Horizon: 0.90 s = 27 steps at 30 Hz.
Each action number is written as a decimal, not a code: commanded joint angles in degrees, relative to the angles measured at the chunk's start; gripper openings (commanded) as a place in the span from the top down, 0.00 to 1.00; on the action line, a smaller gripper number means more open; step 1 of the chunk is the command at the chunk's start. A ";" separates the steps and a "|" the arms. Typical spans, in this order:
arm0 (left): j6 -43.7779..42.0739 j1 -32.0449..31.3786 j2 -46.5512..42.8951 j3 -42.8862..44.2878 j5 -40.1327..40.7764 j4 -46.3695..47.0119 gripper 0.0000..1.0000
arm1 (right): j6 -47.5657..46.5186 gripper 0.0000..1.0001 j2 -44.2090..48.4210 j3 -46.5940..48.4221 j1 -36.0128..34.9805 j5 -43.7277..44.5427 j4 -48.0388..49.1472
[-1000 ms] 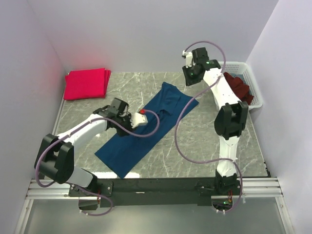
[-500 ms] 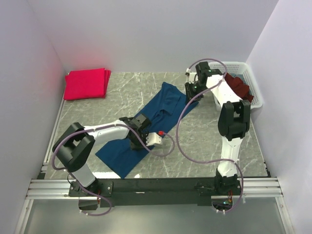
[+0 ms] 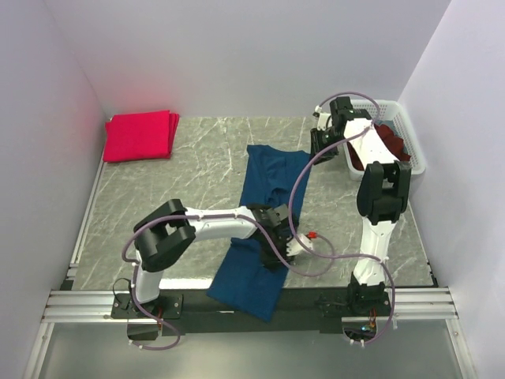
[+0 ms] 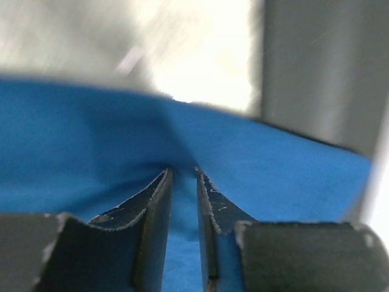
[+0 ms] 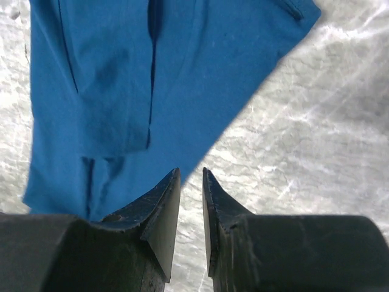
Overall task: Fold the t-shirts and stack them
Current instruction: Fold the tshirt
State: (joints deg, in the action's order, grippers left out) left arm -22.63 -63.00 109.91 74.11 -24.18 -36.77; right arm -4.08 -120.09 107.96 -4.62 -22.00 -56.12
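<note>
The left gripper (image 4: 182,173) has its fingers pressed almost together on a raised fold of the navy blue t-shirt (image 3: 272,174). The cloth bunches right at the tips and spreads away on both sides and ahead of them. From above, this shirt lies as a long band: one end hangs over the near table edge behind the left gripper, and the other reaches away to the right gripper (image 5: 190,172). The right gripper's fingers stand close together with only a narrow slit between them, through which the grey marble table (image 5: 316,121) shows. No cloth is visible in the slit. Its tips sit just at the slanting edge of the blue shirt, which lies ahead and to their left. The folded pinkish-red t-shirts (image 3: 138,136) lie well apart from both grippers. A dark maroon t-shirt (image 3: 390,142) lies in the white basket (image 3: 417,150) just beside the right gripper.
</note>
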 commanded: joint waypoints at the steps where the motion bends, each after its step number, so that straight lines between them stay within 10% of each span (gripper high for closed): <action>1: 8.47 -0.63 -1.27 4.20 -13.86 3.10 0.71 | 1.09 0.71 -1.55 3.66 -0.21 -2.08 0.48; 11: 16.56 24.38 -16.74 -5.55 -18.62 13.30 0.71 | 3.11 0.74 -3.83 3.49 -3.72 -4.46 2.94; 27: 35.80 38.92 3.99 14.02 -4.56 22.44 0.70 | 6.01 0.84 -7.08 2.95 -6.89 -1.81 9.62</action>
State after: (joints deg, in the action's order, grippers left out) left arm 7.75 -24.71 113.01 82.11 -31.20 -18.98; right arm 0.75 -128.84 110.39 -11.73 -23.22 -50.74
